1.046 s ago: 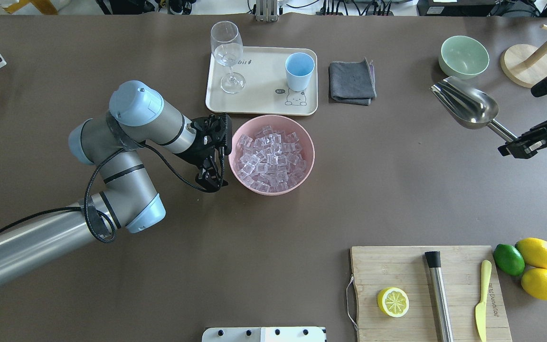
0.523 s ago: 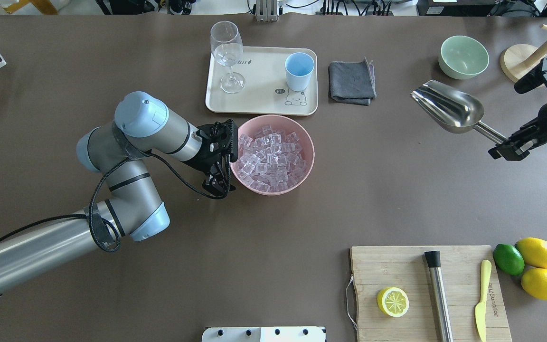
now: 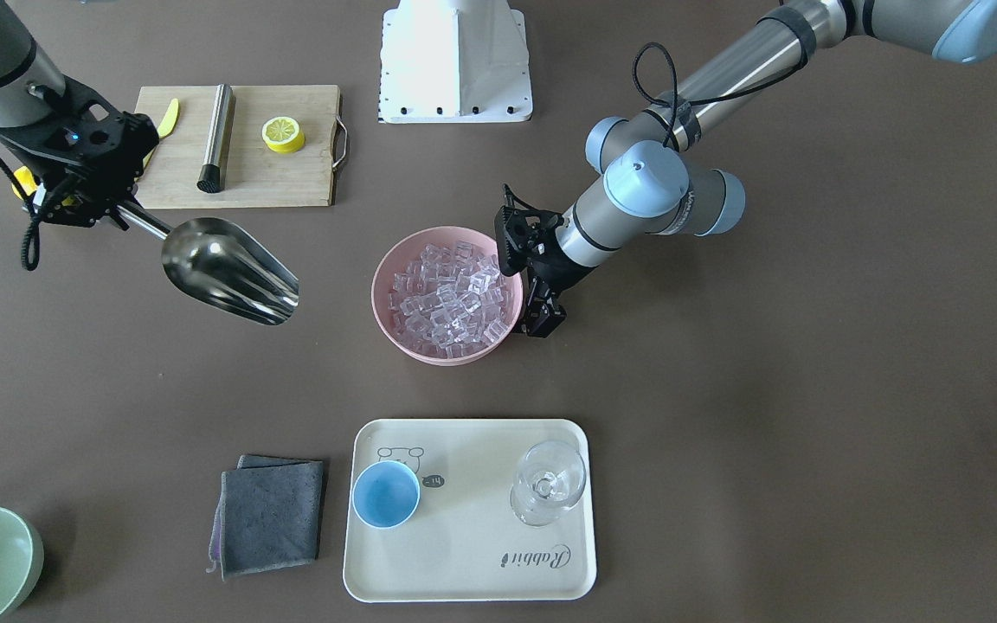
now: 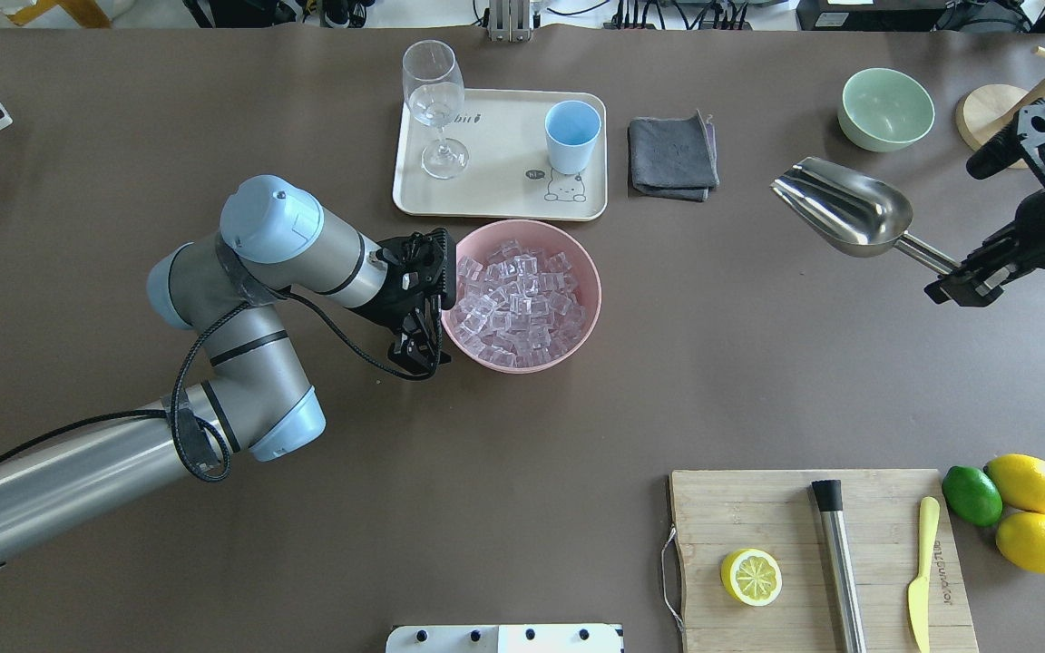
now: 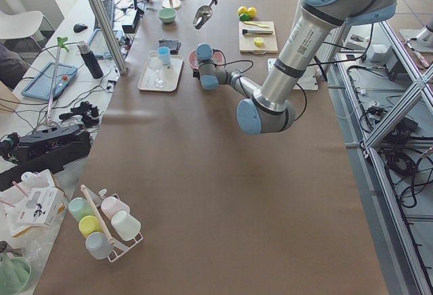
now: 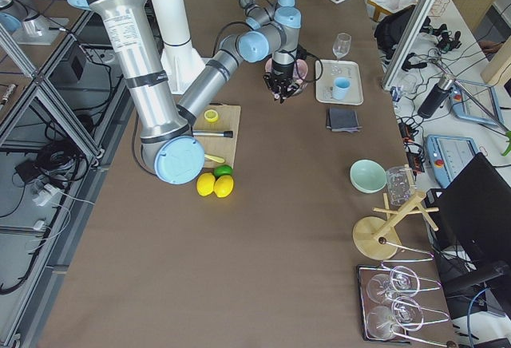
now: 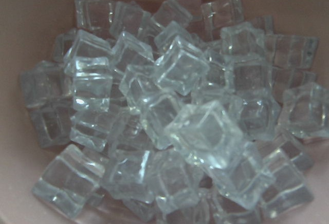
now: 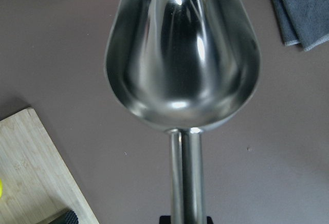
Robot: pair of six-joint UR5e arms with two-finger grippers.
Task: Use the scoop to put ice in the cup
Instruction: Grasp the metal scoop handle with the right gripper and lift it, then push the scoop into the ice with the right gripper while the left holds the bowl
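Table: big brown table, with cables and gear along the far edge.
Ice: a heap of clear cubes in a pink bowl around the middle of the table. The left wrist view is basically just cubes against pink wall.
Left gripper: the left gripper is right up against the bowl's rim on the robot's left side, so the ice is just beside it. Honestly can't tell if its jaws are apart or together.
Scoop: the metal scoop is up off the table, way out on the robot's right and well apart from the ice. Its mouth points toward the bowl side, and it's bare shiny metal inside.
Right gripper: the right gripper is clamped on the end of the scoop's handle.
Cup: the light-blue cup stands upright on a cream tray just past the pink bowl, well apart from both grippers.
Other stuff: a wine glass shares the tray. A grey cloth lies beside it, and a green bowl sits near the scoop.
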